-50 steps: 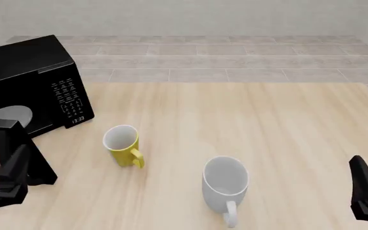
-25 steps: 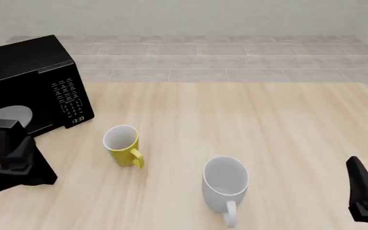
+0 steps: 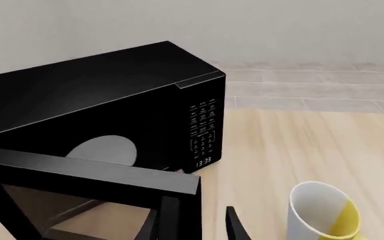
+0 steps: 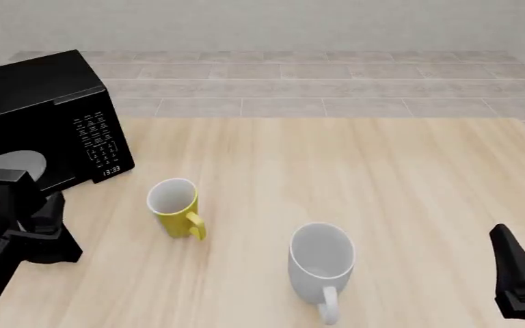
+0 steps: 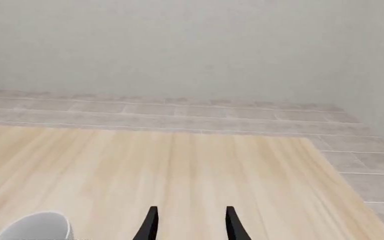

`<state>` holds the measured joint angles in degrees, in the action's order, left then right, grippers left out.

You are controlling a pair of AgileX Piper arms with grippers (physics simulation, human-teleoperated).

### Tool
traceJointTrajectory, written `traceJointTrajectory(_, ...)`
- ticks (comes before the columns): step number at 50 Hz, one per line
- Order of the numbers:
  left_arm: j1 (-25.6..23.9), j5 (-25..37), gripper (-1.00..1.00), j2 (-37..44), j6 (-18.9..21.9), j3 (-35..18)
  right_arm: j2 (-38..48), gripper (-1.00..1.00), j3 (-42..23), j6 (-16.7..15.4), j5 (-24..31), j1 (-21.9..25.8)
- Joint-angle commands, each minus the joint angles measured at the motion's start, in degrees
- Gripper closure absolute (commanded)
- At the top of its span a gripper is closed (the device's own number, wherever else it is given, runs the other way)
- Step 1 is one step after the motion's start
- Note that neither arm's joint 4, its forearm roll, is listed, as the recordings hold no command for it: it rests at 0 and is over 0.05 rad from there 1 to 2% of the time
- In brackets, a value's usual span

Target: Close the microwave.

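- The microwave (image 4: 48, 116) stands at the tabletop's (image 4: 381, 178) far left corner, keypad panel (image 3: 204, 131) facing the table's middle; its door (image 3: 88, 175) is swung open toward the near left edge.
- The left gripper (image 3: 193, 225) sits just beside the open door's free edge, fingers spread apart, one on each side of that edge; I cannot tell whether they touch it.
- A yellow mug (image 4: 175, 207) lies near the door, a white mug (image 4: 322, 263) closer to the near edge.
- The right gripper (image 5: 188, 225) hovers at the near right corner, fingers apart, holding nothing.
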<state>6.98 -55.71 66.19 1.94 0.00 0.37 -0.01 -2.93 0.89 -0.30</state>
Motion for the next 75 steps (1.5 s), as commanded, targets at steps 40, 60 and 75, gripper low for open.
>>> traceJointTrajectory(40,-1.2,-11.8,-1.0,13.2,2.3,-0.8,-0.2,-1.0,0.0,-0.2,0.6,0.5)
traceJointTrajectory(60,-4.3,-5.2,-1.0,12.5,2.3,-5.5,-0.3,-1.0,0.0,0.3,0.4,1.0)
traceJointTrajectory(75,-4.3,-5.8,-1.0,14.5,2.7,-6.2,-0.3,-1.0,0.0,0.6,0.4,1.7)
